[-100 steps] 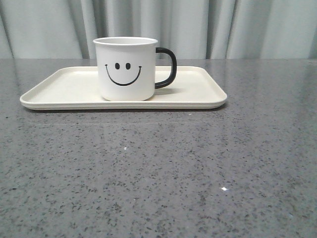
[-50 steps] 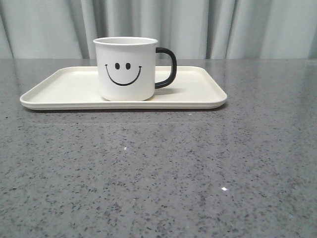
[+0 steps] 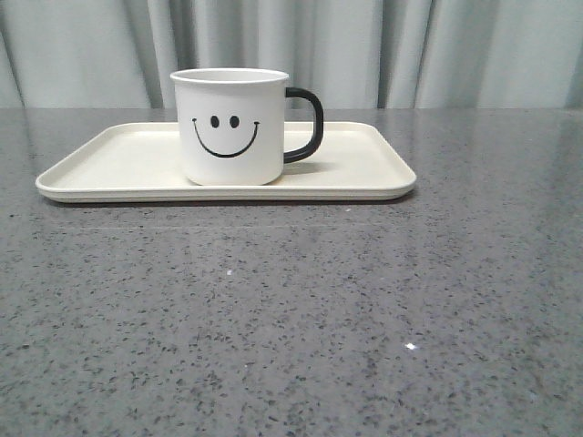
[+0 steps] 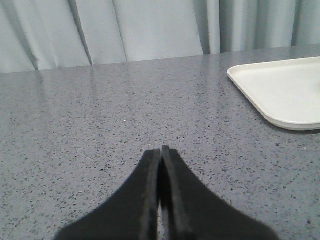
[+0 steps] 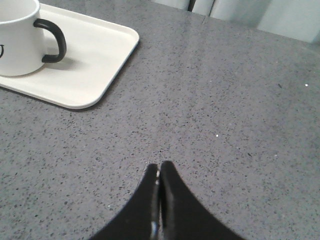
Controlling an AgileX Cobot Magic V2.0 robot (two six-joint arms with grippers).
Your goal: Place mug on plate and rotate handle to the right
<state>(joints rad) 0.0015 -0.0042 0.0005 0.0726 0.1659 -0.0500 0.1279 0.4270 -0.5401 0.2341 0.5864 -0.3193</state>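
Both grippers pressed closed, empty, over bare table (image 3: 291, 319): left gripper (image 4: 160, 152), right gripper (image 5: 159, 167). Upper centre of front frame: white smiley mug (image 3: 230, 127) upright on cream plate (image 3: 364, 164), black handle (image 3: 305, 125) pointing frame-right.
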